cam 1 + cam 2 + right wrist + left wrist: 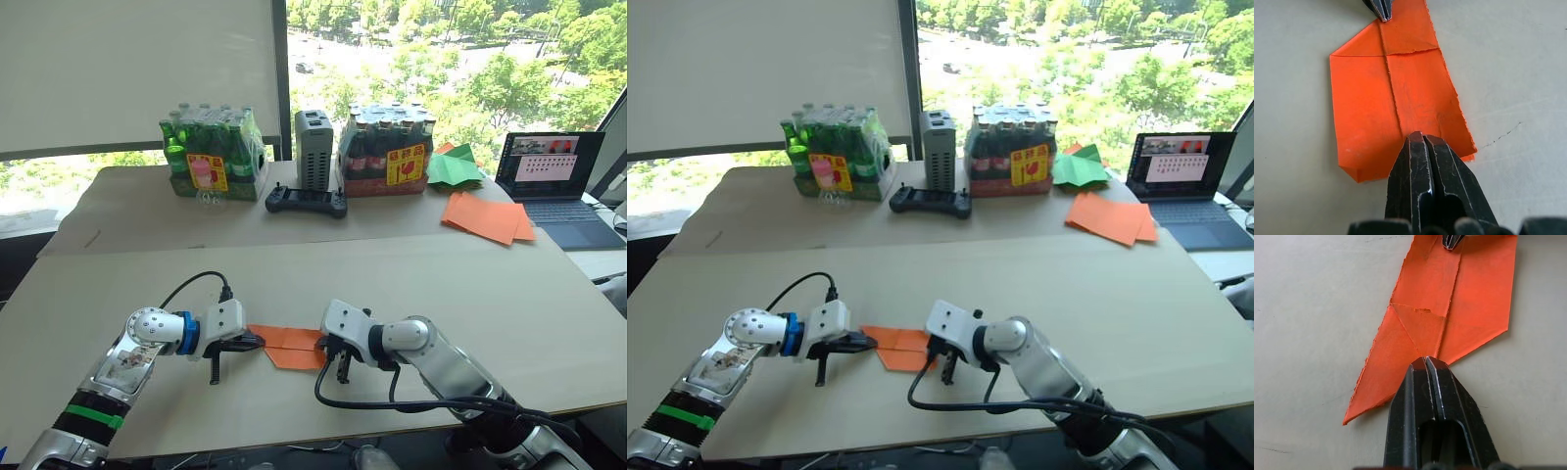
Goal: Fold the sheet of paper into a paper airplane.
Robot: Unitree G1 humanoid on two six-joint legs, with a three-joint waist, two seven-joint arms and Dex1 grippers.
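Observation:
The sheet of paper (pixel 290 346) lies flat on the near part of the table, partly folded, with a centre crease and layered flaps (pixel 1420 323). My left gripper (pixel 258 342) is shut. Its tip (pixel 1426 362) rests on the sheet's pointed left end, at the centre crease. My right gripper (pixel 324 344) is shut too, and its tip (pixel 1418 137) sits on the opposite end of the same crease (pixel 1393 98). The paper stays flat between the two tips and neither one lifts it.
At the back right lie a pile of flat orange sheets (pixel 487 217) and green paper (pixel 454 168), beside a laptop (pixel 554 176). Two bottle packs (pixel 211 152) (pixel 385 147), a grey box (pixel 314 147) and a black controller (pixel 306 202) stand at the back.

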